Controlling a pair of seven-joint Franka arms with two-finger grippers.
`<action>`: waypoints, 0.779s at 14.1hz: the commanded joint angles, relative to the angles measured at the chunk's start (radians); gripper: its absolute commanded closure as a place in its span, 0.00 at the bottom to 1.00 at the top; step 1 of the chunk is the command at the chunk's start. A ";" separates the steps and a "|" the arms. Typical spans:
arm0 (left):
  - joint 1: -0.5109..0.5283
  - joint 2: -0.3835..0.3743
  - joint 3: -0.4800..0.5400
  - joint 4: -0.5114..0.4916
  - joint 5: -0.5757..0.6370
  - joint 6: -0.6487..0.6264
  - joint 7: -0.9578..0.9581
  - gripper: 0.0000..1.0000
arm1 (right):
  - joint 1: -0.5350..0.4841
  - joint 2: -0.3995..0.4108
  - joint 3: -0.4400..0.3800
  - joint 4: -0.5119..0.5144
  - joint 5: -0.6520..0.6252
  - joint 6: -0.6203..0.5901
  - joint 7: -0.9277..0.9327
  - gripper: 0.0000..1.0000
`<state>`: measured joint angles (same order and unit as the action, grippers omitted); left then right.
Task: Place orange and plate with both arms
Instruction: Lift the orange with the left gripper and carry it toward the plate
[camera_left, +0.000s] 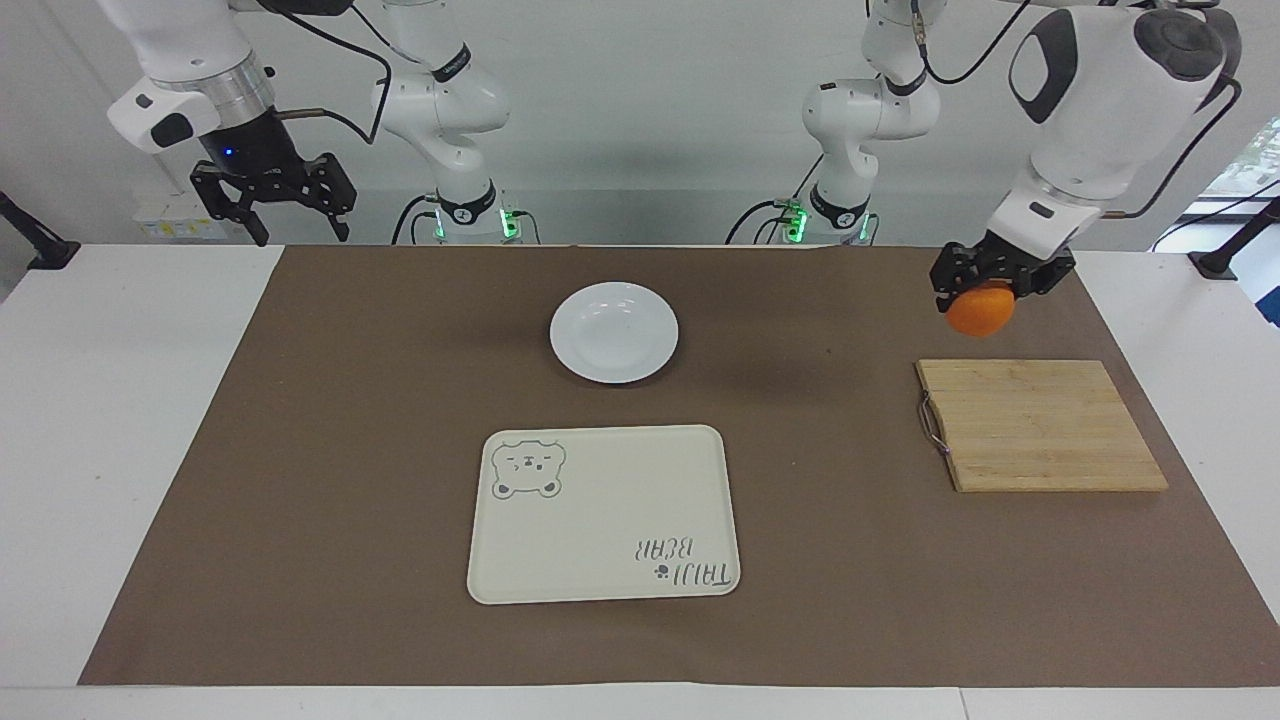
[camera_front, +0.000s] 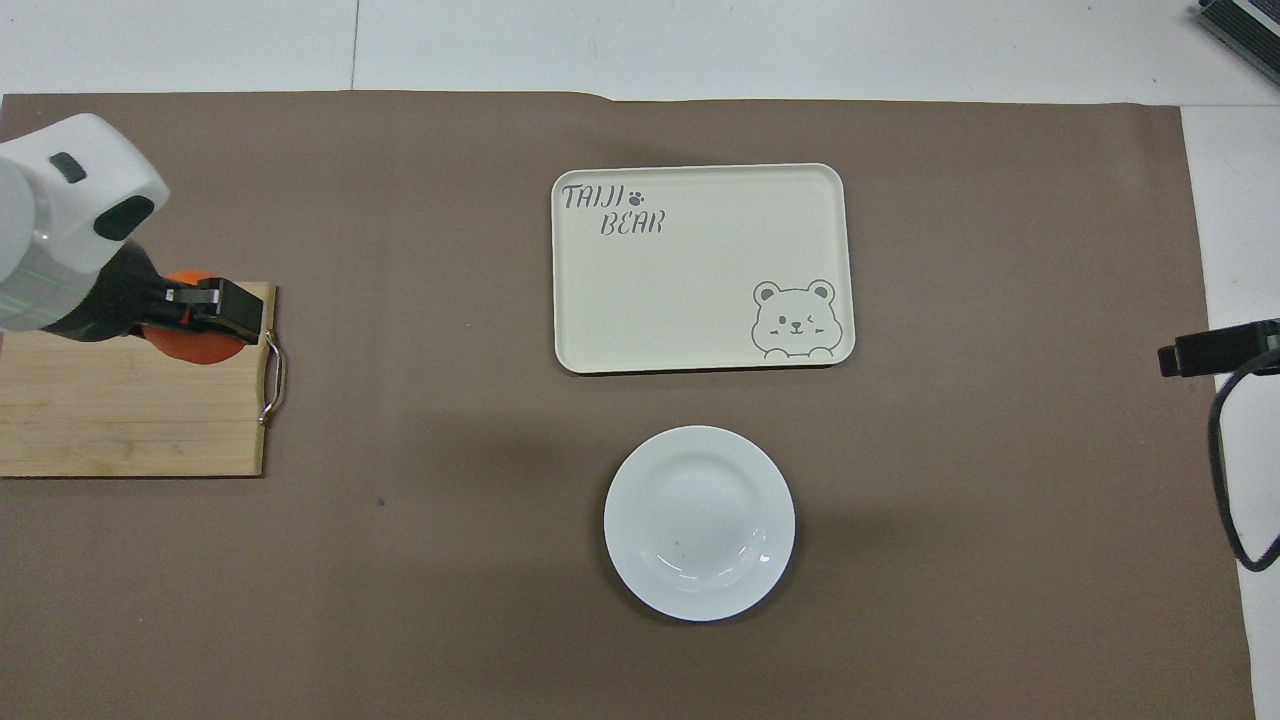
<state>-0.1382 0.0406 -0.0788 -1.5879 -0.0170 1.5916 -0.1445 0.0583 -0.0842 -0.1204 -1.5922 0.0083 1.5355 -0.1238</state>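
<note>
Our left claw (camera_left: 985, 283) grips the orange (camera_left: 981, 311) aloft; a slipping pinch could drop it rolling. Right claw (camera_left: 275, 205) waits open.

A white table (camera_left: 120, 420) under a brown mat (camera_left: 860, 560) stands before a plain pale wall (camera_left: 650, 110).

Cream tray (camera_front: 700, 270): "TAIJI BEAR" w/ paw mark printed in one corner; no other legible text.
</note>
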 joint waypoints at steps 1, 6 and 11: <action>-0.107 -0.028 0.011 -0.011 0.006 -0.015 -0.134 1.00 | -0.002 -0.005 0.005 0.008 -0.013 -0.015 0.018 0.00; -0.240 -0.047 -0.001 -0.041 -0.035 0.007 -0.308 1.00 | -0.002 -0.005 0.005 0.008 -0.013 -0.015 0.018 0.00; -0.375 -0.044 -0.001 -0.144 -0.058 0.126 -0.423 1.00 | -0.002 -0.005 0.005 0.008 -0.013 -0.015 0.018 0.00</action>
<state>-0.4541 0.0259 -0.0967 -1.6515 -0.0581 1.6520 -0.5235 0.0583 -0.0842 -0.1204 -1.5922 0.0083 1.5355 -0.1238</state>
